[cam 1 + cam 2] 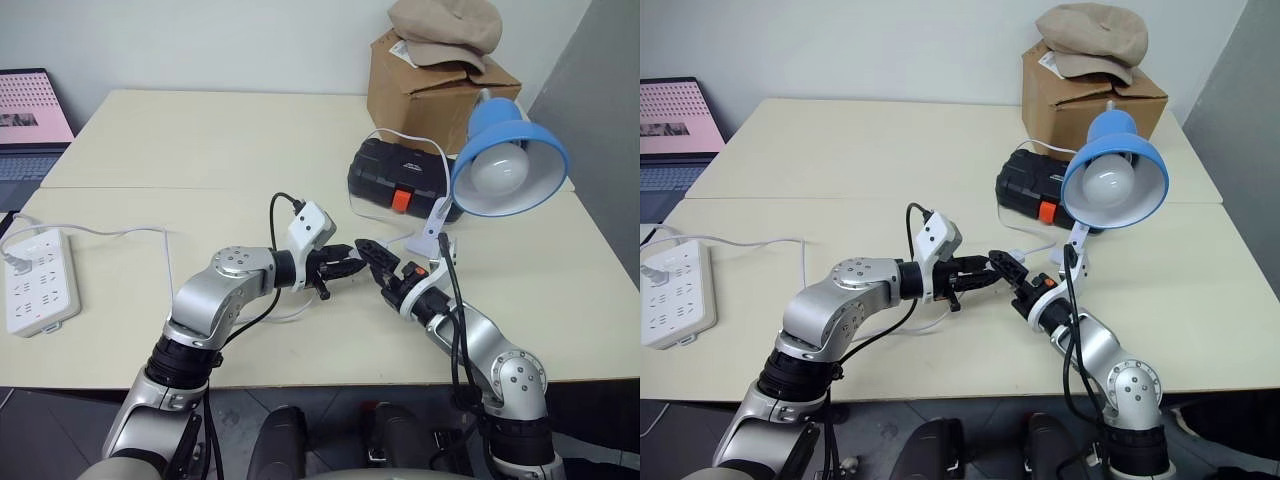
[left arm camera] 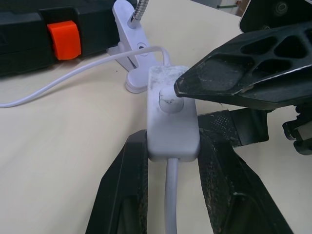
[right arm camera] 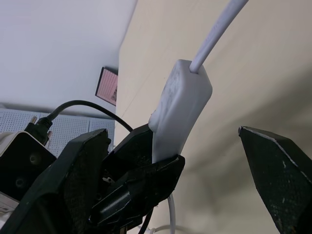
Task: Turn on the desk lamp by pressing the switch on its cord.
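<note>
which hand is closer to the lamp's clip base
Right. The right hand sits just in front of the clip base; the left hand, shut on the switch, is farther left.

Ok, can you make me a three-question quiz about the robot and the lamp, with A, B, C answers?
1. Where is the switch?
A. between the left gripper's fingers
B. on the cardboard box
C. beside the power strip

2. What colour is the desk lamp's shade?
A. red
B. blue
C. green

3. Is the bulb lit?
A. yes, glowing brightly
B. no, it looks unlit
C. it is missing

Answers:
1 A: the left wrist view shows both black fingers clamped on the white switch.
2 B: the dome is glossy blue.
3 B: the white bulb shows no glow, and the right gripper's fingertip sits at the button.
</note>
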Controlling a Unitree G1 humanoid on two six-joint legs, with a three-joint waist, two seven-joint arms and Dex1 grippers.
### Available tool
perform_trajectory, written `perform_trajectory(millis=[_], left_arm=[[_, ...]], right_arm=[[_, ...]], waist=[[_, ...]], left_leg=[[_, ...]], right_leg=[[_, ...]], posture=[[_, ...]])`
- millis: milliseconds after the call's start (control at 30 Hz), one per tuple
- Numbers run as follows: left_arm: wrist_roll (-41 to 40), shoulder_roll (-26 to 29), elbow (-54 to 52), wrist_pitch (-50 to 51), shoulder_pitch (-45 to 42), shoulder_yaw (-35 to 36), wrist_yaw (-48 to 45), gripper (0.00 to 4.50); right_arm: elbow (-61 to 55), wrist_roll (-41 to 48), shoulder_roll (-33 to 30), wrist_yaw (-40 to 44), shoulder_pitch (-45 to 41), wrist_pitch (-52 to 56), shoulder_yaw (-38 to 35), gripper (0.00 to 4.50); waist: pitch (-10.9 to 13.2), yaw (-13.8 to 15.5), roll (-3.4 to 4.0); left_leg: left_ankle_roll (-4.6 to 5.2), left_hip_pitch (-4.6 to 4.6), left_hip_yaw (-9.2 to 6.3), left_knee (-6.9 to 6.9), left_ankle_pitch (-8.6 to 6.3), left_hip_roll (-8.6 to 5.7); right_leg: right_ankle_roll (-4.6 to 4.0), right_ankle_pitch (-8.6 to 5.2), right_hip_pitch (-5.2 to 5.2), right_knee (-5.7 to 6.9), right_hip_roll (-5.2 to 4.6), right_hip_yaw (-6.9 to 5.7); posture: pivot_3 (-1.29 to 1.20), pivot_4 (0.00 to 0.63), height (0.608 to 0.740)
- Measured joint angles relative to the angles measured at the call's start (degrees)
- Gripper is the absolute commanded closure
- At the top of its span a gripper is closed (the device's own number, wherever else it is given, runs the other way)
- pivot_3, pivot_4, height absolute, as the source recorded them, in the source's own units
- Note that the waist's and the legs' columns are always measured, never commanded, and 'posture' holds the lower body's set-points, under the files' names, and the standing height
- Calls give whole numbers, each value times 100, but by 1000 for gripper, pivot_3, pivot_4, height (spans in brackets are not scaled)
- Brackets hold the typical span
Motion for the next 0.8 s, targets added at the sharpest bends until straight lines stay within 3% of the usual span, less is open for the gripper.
perform_trajectory(millis=[433, 733, 800], left_arm=[[-1, -25, -5, 14, 1, 5, 19, 3418], [-3, -26, -7, 14, 3, 11, 16, 3418], [-4, -28, -10, 14, 3, 10, 16, 3418]], right_arm=[[-2, 16, 60, -19, -6, -7, 6, 4006], [-2, 27, 85, -16, 1, -10, 1, 4035], [-2, 32, 94, 5, 13, -14, -5, 3345]], waist=[[0, 0, 0], [0, -1, 0], [0, -1, 0]], left_leg=[[0, 0, 0, -1, 0, 0], [0, -1, 0, -2, 0, 0], [0, -1, 0, -2, 0, 0]], right_leg=[[0, 0, -1, 0, 0, 0], [0, 0, -2, -2, 0, 0], [0, 0, -2, -2, 0, 0]], posture=[[0, 150, 740], [0, 150, 740], [0, 150, 740]])
